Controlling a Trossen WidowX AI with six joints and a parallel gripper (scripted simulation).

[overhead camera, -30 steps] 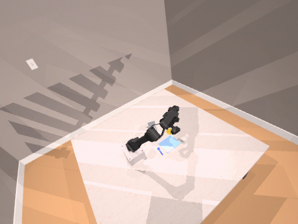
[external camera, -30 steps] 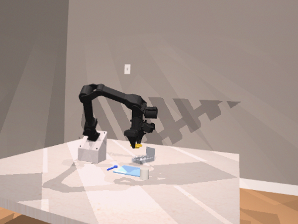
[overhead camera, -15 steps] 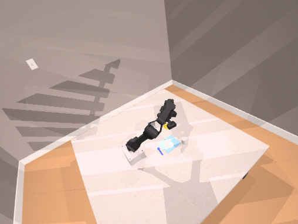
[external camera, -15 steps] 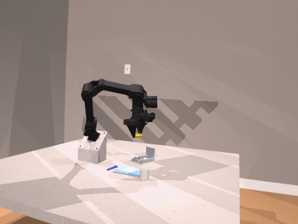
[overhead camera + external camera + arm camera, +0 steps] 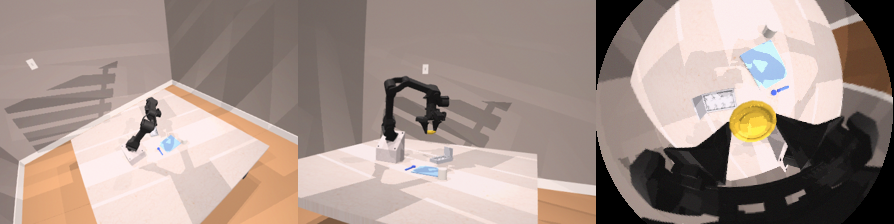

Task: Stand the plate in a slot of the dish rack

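My gripper (image 5: 430, 129) (image 5: 752, 120) is shut on the small yellow plate (image 5: 432, 132) (image 5: 752, 120) and holds it flat, high in the air above the table. The grey dish rack (image 5: 441, 158) (image 5: 715, 102) (image 5: 153, 133) stands on the table below and a little to the side of the plate; in the wrist view it lies just left of the plate. In the top view the arm (image 5: 149, 115) hides the plate and the fingers.
A light blue mat (image 5: 426, 170) (image 5: 765, 66) (image 5: 170, 143) lies in front of the rack, with a blue spoon (image 5: 409, 168) (image 5: 780, 88) (image 5: 159, 150) beside it and a white cup (image 5: 442, 173) (image 5: 769, 32) at its edge. The arm's grey base block (image 5: 390, 150) stands to the left.
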